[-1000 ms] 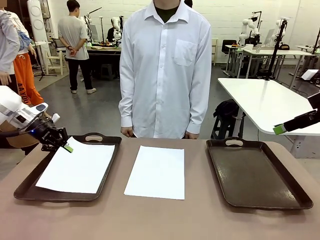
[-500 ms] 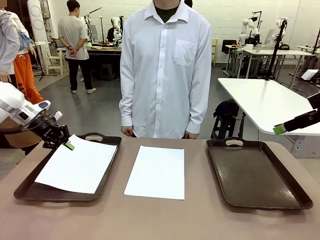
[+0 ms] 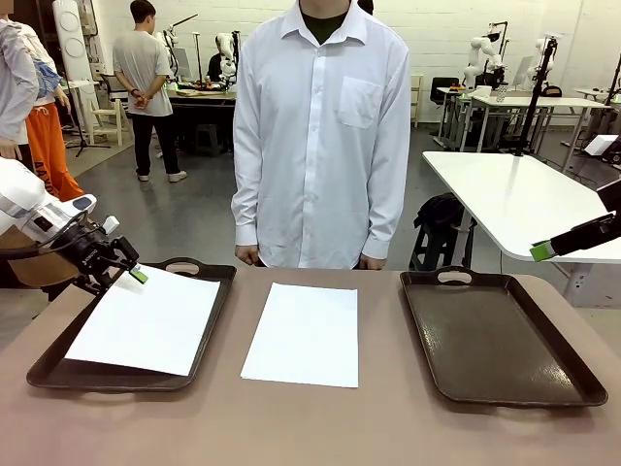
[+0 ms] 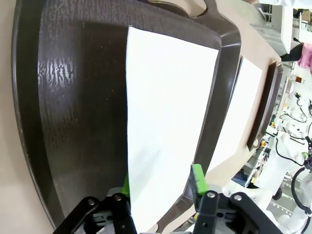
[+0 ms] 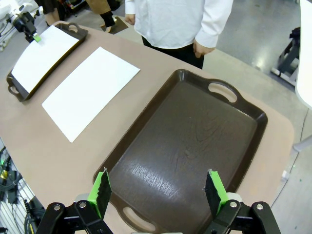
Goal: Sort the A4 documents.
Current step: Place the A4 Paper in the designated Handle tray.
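Over the last second the left gripper [image 3: 131, 273] has risen a little at the far corner of the left sheet [image 3: 146, 320], and that sheet has slid slightly toward 9 o'clock in its tray.

On the table [image 3: 320, 427], the middle sheet [image 3: 303, 335] lies flat at the centre, between the two trays and touching neither. At 9 o'clock from it, the left sheet lies a little askew in the left tray [image 3: 47, 371], its 3 o'clock edge close along the tray's rim. At 3 o'clock sits the right tray [image 3: 495, 335].

The left gripper hovers at the left sheet's 11 o'clock corner. In its wrist view the jaws stand well apart, gripping nothing, with the sheet's end showing between them. The right gripper [image 5: 158, 190] hangs high at 3 o'clock, looking down on the right tray, its jaws wide and holding nothing.

At 12 o'clock a person [image 3: 320, 136] in a white shirt stands against the table's far edge, arms down.
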Robot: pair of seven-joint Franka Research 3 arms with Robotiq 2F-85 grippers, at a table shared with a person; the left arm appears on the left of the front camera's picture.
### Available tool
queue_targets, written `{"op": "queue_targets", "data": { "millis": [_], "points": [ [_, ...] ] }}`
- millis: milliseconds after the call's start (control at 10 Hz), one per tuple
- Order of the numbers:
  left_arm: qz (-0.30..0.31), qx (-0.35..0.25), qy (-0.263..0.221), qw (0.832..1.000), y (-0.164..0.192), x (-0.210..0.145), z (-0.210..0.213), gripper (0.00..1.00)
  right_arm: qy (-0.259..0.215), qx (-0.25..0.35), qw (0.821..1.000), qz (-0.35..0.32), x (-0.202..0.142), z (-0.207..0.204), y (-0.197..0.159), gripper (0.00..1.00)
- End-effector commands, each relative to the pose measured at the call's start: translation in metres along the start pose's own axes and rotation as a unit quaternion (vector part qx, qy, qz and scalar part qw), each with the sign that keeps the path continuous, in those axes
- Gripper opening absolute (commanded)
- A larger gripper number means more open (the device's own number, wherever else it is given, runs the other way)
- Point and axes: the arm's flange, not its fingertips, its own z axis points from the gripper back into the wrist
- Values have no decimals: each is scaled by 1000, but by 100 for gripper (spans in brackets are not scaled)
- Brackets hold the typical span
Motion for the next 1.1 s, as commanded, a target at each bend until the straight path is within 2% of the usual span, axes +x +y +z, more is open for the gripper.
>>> {"op": "queue_targets", "data": {
  "millis": [0, 100, 200, 700, 1000],
  "points": [
    [18, 46, -1, 999, -9, -10, 6, 81, -3, 8, 1000, 1, -1, -3, -2, 100],
    [21, 65, -3, 998, -12, -12, 8, 97, -3, 8, 1000, 1, -1, -3, -2, 100],
    [20, 75, 1, 997, -15, -12, 8, 100, -3, 8, 1000, 1, -1, -3, -2, 100],
    [5, 144, 22, 989, -39, 6, -3, 100, -3, 8, 1000, 1, -1, -3, -2, 100],
    [12, 243, 10, 970, -54, 5, -4, 100, -3, 8, 1000, 1, -1, -3, -2, 100]
  ]
}}
